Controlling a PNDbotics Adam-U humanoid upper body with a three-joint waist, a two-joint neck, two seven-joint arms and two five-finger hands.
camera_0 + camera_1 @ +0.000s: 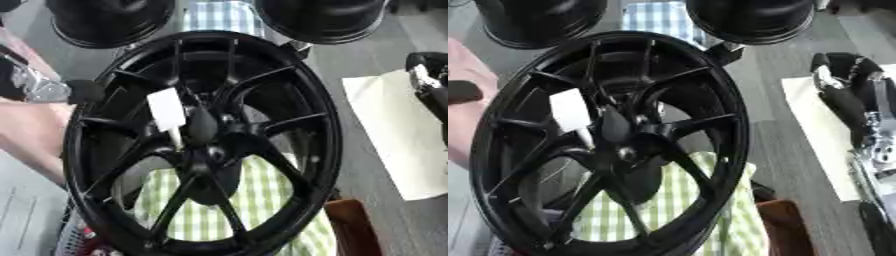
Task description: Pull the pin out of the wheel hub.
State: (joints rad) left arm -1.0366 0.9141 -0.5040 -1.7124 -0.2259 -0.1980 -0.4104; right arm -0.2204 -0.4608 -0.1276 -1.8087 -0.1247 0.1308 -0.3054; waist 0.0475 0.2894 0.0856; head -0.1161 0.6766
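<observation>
Right hand (846, 95) at 3 o'clock, dark, over white sheet (398, 130), apart from wheel (201, 145); finger state cannot tell. Left hand (48, 90) at 9 o'clock edge, only silver and black part showing beside rim; fingers cannot tell. Wheel lying flat, black, spoked, filling centre. Pin (168, 114), white tag with thin stem, sits in hub just above centre. Checked cloth (254, 200) under wheel at 6 o'clock. Two black wheels (109, 20) at 12 o'clock.
</observation>
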